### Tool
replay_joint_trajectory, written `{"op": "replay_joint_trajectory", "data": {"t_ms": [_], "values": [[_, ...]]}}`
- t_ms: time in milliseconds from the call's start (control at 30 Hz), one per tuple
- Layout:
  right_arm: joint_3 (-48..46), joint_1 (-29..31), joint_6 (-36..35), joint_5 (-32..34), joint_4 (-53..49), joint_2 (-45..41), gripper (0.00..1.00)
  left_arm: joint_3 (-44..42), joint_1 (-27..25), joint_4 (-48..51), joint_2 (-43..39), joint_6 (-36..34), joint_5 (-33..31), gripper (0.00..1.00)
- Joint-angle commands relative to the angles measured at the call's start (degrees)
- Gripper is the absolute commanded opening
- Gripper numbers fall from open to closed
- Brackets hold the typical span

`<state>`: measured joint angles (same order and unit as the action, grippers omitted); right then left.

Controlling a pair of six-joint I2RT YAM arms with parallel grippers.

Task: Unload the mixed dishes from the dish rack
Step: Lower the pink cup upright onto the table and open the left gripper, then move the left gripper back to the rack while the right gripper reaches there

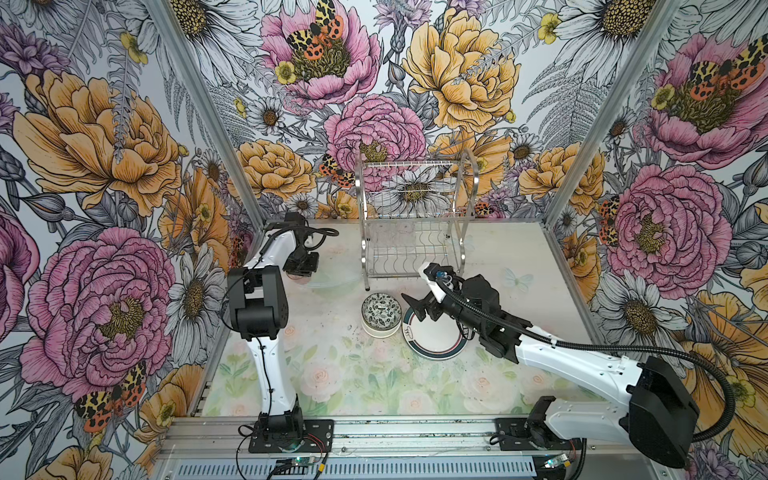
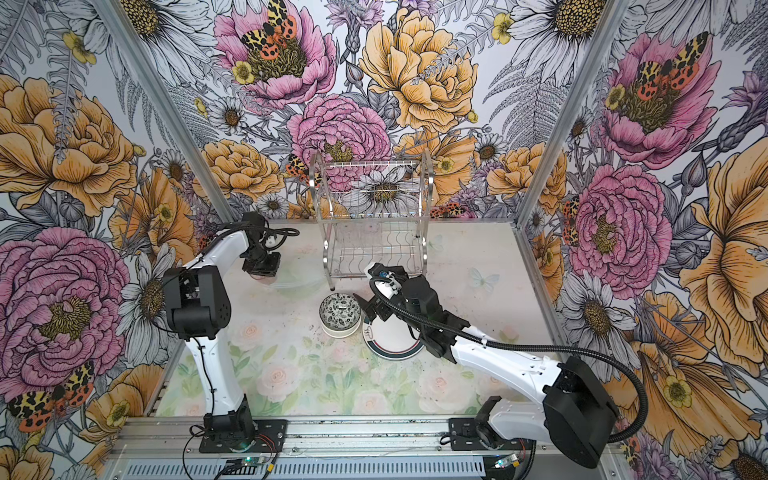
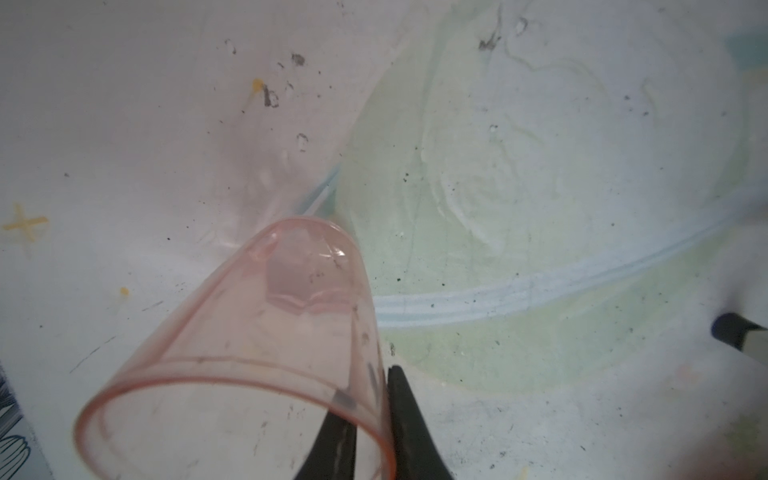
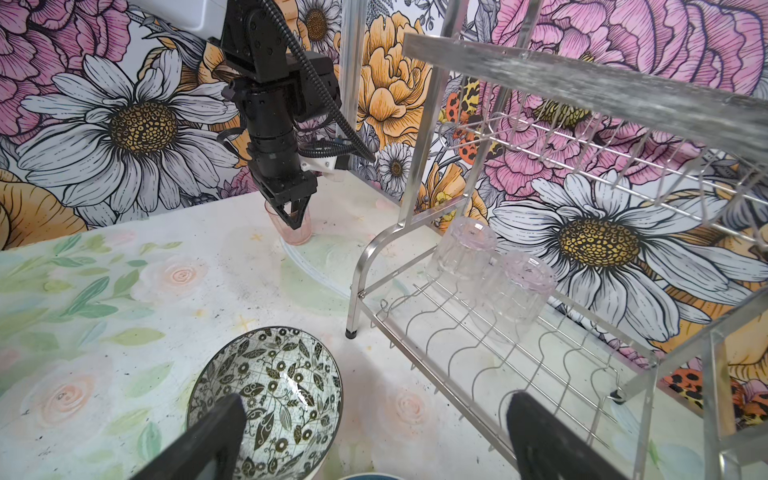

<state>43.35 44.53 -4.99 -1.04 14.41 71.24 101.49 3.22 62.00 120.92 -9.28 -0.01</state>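
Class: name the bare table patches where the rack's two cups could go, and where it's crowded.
Free: the wide front strip of table between plate, bowl stack and arm bases; also right of the dish rack. Crowded: rack's front, with right gripper; left gripper at pink cup.

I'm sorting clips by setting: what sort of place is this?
Probably a robot test booth, not a kitchen: flower-print walls box in a table, two arms sit bolted to a rail, and a dish rack stands at the back.

Left wrist view: left claw (image 3: 371, 386) straddles pink cup (image 3: 249, 332) wall; pinching or slack, unresolved; cup rim cut by frame edge. Both top views: right arm (image 1: 478, 309) hides part of teal-rimmed plate (image 1: 432, 347).
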Motion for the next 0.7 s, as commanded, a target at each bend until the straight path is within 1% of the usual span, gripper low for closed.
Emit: {"op": "replay_joint_trajectory", "data": {"t_ms": [0,100,233,333,433,567,667], "values": [[0.37,0.55,0.30,1.22,1.60,0.22,1.00,2.17,-0.06,0.98,0.42,-0.21,-0.62,0.23],[0.19,0.54,-0.04,2.94,1.38,-0.22,1.00,2.85,-0.05,0.93,-0.62,0.27,-0.78,0.26],[-0.11,0.55,-0.37,3.41,2.00,-0.43,1.00,3.77,-0.06,0.91,-2.59,1.09,-1.12,0.42],[0.49,0.55,-0.74,3.31,1.65,-0.30,1.00,4.24,-0.23,0.64,-4.62,1.60,-1.41,0.56],[0.57,0.55,-1.22,4.26,2.18,-0.47,1.00,4.66,-0.67,0.58,-6.64,2.05,-1.47,0.65],[-0.49,0.41,-2.65,6.68,3.54,-1.43,1.00,4.17,-1.37,-1.18,-10.45,3.89,-0.24,0.69],[-1.28,0.25,-3.74,8.06,3.87,-2.27,1.00,1.27,-2.18,-5.91,-15.15,6.15,2.16,0.74]]}}
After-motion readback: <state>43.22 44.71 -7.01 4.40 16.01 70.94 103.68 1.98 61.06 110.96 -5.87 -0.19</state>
